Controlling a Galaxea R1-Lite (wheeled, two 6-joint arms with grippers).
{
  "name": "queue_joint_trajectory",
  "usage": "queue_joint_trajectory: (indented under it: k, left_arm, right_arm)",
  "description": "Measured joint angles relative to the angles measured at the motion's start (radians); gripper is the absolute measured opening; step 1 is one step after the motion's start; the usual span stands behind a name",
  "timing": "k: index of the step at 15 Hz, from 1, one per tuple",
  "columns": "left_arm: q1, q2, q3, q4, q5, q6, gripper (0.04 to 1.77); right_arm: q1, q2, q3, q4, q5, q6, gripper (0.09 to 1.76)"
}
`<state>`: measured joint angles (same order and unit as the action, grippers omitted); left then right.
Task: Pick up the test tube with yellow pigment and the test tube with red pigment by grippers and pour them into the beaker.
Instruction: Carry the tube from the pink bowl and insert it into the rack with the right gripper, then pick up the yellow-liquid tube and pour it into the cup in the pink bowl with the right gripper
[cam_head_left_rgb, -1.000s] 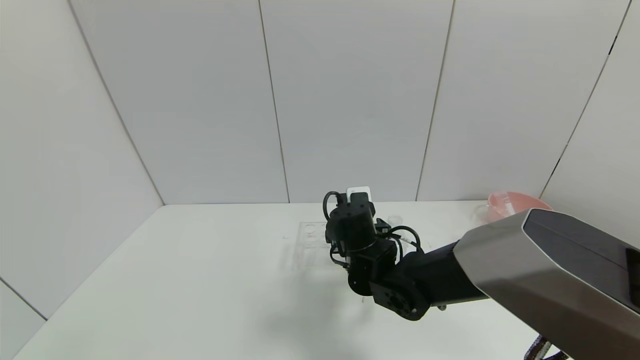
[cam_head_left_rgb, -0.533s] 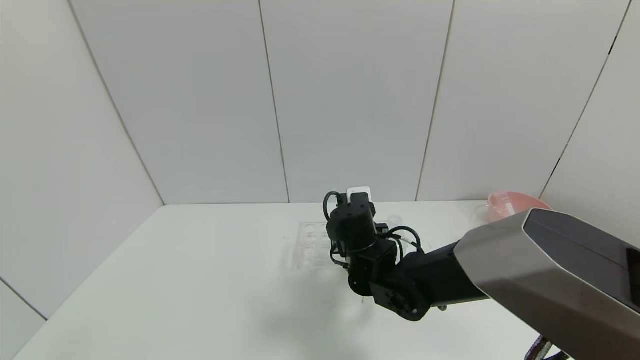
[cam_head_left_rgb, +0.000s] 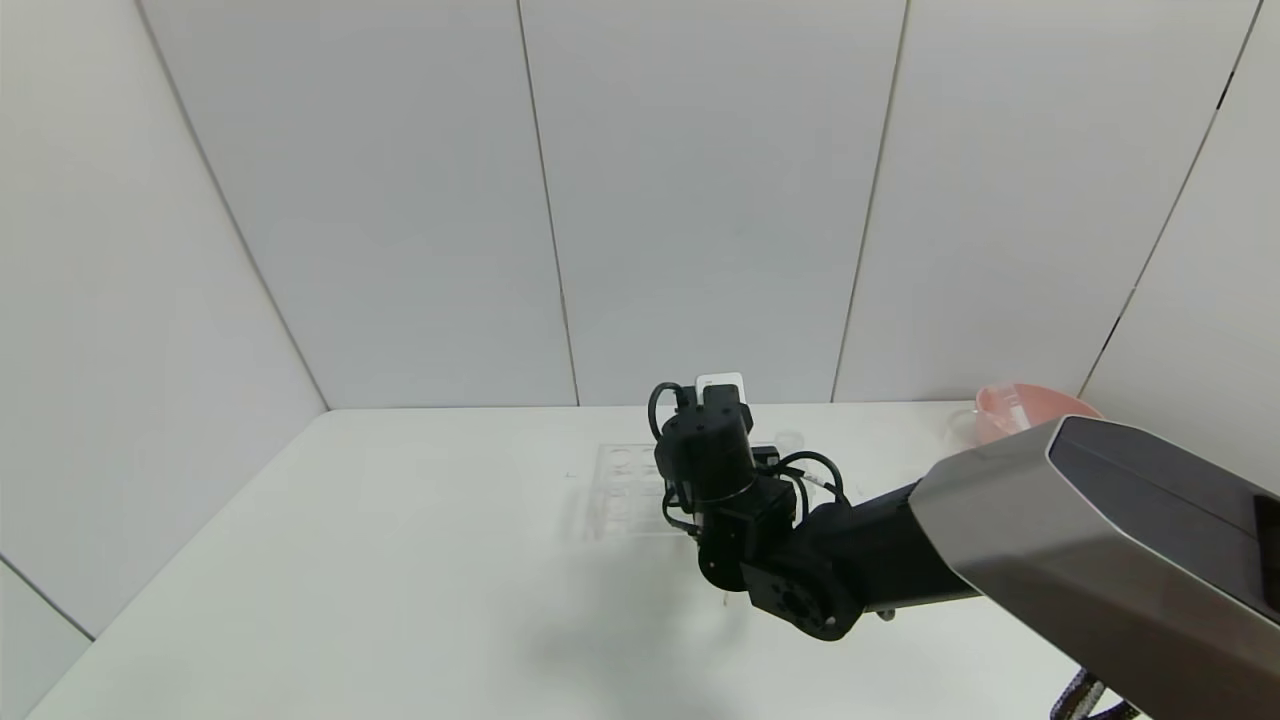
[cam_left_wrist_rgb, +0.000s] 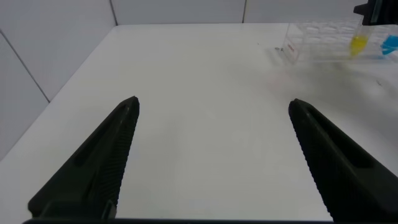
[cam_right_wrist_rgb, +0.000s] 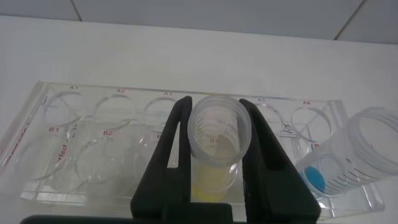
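White surface (cam_head_left_rgb: 400, 560), bare over most of its near and left part. Right arm reaches across it to the clear rack (cam_right_wrist_rgb: 74, 130) at mid-far centre; pink bowl (cam_head_left_rgb: 1020, 405) sits far right, well apart.

Clear vessel at the right end of the rack, only partly seen past the arm in the head view; contents cannot be told there.

Right hand (cam_right_wrist_rgb: 214, 146) is down at the rack, fingers closed against both sides of the test tube with yellow pigment (cam_right_wrist_rgb: 217, 140). Tube stands upright, long axis vertical, open mouth up toward the wrist camera, yellow liquid at its bottom. It appears seated in the rack, not lifted clear. A like tube with blue liquid (cam_right_wrist_rgb: 354, 158) stands just beside it to the right.

Left hand (cam_left_wrist_rgb: 211, 155) hovers over the near-left surface, fingers spread wide, holding nothing.

Red tube: not visible in any view.

Judged progress: early. Yellow tube gripped only; lift, carry and pour remain, then the whole red-tube step.
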<state>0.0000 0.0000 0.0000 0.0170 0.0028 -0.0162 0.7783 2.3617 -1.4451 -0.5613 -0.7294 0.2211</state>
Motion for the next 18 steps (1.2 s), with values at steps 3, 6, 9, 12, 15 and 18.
queue_joint_trajectory:
  k: [3,6,9,12,15,18]
  left_arm:
    - [0.0,0.0,0.0,0.0,0.0,0.0,1.72]
    - [0.0,0.0,0.0,0.0,0.0,0.0,1.72]
    - [0.0,0.0,0.0,0.0,0.0,0.0,1.72]
    - [0.0,0.0,0.0,0.0,0.0,0.0,1.72]
    - [0.0,0.0,0.0,0.0,0.0,0.0,1.72]
    - [0.0,0.0,0.0,0.0,0.0,0.0,1.72]
  right_arm:
    - [-0.002,-0.001,0.0,0.0,0.0,0.0,0.53]
    - [-0.003,-0.001,0.0,0.0,0.0,0.0,0.53]
    - [-0.004,-0.02,-0.004,0.003,0.001,-0.018,0.53]
    - [-0.007,-0.052,-0.003,0.003,0.001,-0.046,0.53]
    - [-0.008,-0.09,-0.002,0.003,0.001,-0.071,0.53]
    - [-0.003,-0.13,0.002,0.007,0.001,-0.077,0.53]
